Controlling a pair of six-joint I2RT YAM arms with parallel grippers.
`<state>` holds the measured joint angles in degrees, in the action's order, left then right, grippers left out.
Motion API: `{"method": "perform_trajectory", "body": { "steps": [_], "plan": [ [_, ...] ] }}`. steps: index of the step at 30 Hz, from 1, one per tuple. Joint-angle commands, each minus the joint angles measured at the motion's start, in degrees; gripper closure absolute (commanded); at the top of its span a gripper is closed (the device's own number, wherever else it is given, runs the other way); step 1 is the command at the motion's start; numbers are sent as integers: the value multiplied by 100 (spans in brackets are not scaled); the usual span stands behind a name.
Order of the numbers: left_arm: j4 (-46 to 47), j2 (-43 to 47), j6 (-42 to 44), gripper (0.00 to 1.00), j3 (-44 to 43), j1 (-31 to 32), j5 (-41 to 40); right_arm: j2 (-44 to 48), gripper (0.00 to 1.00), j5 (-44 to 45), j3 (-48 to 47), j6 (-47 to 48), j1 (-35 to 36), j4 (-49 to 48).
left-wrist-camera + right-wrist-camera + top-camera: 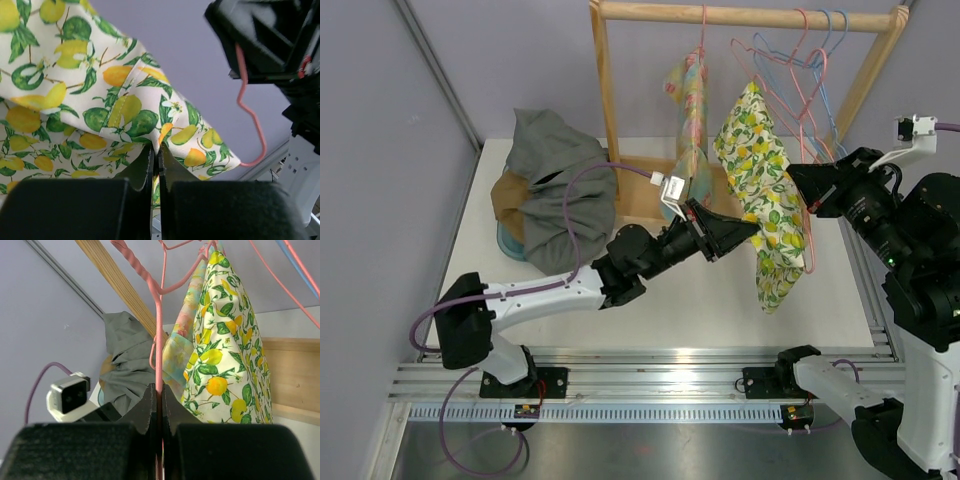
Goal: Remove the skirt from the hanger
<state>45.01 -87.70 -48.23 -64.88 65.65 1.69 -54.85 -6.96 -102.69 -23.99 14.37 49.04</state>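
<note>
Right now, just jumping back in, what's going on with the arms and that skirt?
The left gripper is shut on an edge of the lemon-print skirt, pinching the fabric. The right gripper is shut on the wire of the pink hanger that carries it, under the bar of the wooden rack. The skirt is not yet off the hanger; it hangs from it.

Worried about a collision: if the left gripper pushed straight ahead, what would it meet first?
The lemon-print skirt pinched in the left gripper; beyond it, probably the right gripper on the pink hanger, though depth is unclear.
</note>
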Motion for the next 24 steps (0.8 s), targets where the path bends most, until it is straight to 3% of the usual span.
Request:
{"method": "perform_trajectory", "body": {
  "steps": [1, 4, 7, 8, 11, 15, 20, 24],
  "plan": [
    [-124, 526, 401, 100, -33, -43, -442, 71, 100, -121, 83, -45, 39, -658],
    [-834, 963, 884, 100, 142, 53, -450, 10, 100, 37, -13, 78, 39, -597],
    [-1766, 1778, 1421, 100, 913, 352, -1273, -104, 100, 299, -346, 227, 31, -492],
    [-1994, 2018, 1413, 100, 1534, 431, -1451, -148, 100, 353, -426, 254, 31, -457],
    [-2407, 3063, 905, 100, 2957, 632, -2022, -394, 100, 511, -811, 324, 39, -404],
    [-3418, 4373, 273, 100, 4068, 1132, -2945, -710, 100, 670, -1357, 447, 31, -412],
    [-5314, 5402, -292, 100, 4212, 1827, -4194, -1088, 100, 898, -1692, 465, 39, -404],
    [-6617, 4985, -143, 100, 3388, 1846, -4773, -1168, 100, 951, -1526, 430, 39, -526]
  ]
}}
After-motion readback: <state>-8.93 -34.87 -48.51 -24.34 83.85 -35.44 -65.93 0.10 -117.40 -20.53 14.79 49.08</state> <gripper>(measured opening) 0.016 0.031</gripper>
